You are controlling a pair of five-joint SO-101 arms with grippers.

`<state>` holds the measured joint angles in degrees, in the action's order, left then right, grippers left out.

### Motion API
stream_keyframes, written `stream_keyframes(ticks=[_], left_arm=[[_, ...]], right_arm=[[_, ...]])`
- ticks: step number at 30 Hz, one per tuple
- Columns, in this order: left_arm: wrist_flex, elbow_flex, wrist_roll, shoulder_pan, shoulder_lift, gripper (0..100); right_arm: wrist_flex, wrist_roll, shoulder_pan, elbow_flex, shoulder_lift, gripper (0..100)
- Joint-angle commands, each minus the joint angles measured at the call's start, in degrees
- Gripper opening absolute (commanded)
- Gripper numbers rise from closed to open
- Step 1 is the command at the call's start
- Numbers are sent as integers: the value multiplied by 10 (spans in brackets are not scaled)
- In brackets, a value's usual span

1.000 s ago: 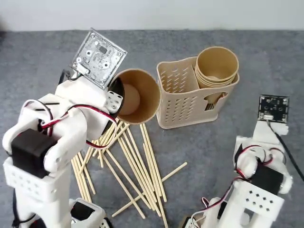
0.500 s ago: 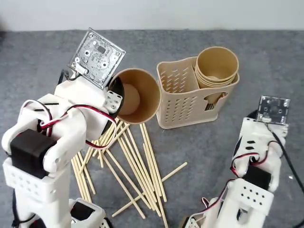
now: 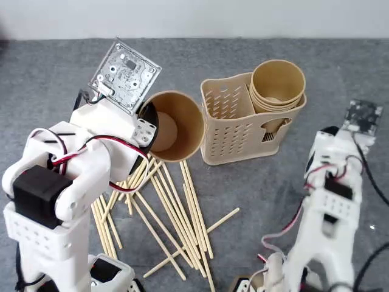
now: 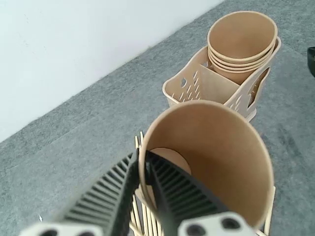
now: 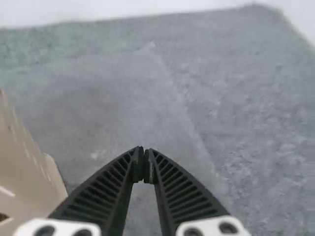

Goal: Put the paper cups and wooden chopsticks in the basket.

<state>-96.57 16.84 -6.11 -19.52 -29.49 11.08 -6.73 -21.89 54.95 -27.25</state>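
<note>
My left gripper [image 4: 141, 166] is shut on the rim of a brown paper cup [image 4: 211, 147], one finger inside and one outside. In the high view this cup [image 3: 177, 125] hangs tilted, mouth up and toward the camera, just left of the beige slotted basket [image 3: 234, 137]. Several stacked paper cups [image 3: 278, 85] stand in the basket's right compartment [image 4: 241, 39]. Many wooden chopsticks [image 3: 170, 207] lie scattered on the grey mat below the held cup. My right gripper [image 5: 143, 158] is shut on nothing, above bare mat to the right of the basket [image 5: 19, 162].
The right arm [image 3: 331, 188] stands tall at the right side, with its wrist camera board [image 3: 363, 115] near the basket's right end. The left arm's body [image 3: 67, 182] covers part of the chopstick pile. Grey mat lies open behind the basket.
The right arm has swung toward the right, away from the table's front edge. The left arm and its cup have barely moved.
</note>
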Motion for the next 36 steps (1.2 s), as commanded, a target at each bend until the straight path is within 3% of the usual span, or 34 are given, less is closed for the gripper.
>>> stream_keyframes(ticks=[1, 7, 17, 30, 36], left_arm=[[-4, 27, 4, 1, -1, 12], [-5, 27, 4, 1, -1, 12], [-4, 27, 4, 1, -1, 12], [-2, 27, 4, 1, -1, 12], [-2, 27, 4, 1, -1, 12]], right_arm=[[-16, 6, 15, -82, 58, 10], [-16, 7, 33, -141, 129, 10], [-10, 2, 84, -84, 109, 10], [-1, -62, 193, 120, -164, 10], [163, -63, 246, 138, -342, 13]])
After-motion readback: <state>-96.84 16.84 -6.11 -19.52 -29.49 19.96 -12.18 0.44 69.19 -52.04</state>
